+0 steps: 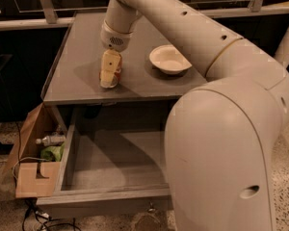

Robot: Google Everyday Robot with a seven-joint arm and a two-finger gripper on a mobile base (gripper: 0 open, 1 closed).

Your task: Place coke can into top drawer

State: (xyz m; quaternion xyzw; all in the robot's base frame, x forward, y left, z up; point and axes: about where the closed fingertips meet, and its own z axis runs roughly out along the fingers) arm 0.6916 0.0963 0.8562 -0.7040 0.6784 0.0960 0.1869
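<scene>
The red coke can [117, 73] lies on its side on the grey cabinet top, left of centre. My gripper [110, 75] comes down on it from above. Its pale fingers [108, 71] are open around the can and hide most of it. The can's side is at the cabinet surface. The top drawer [111, 189] is pulled open below the cabinet top. Its grey inside is bare, and my arm hides its right part.
A white bowl [169, 59] sits on the cabinet top to the right of the can. A brown cardboard box [31, 177] with a bottle and a green item stands on the floor left of the drawer. My large arm link [221, 148] fills the right foreground.
</scene>
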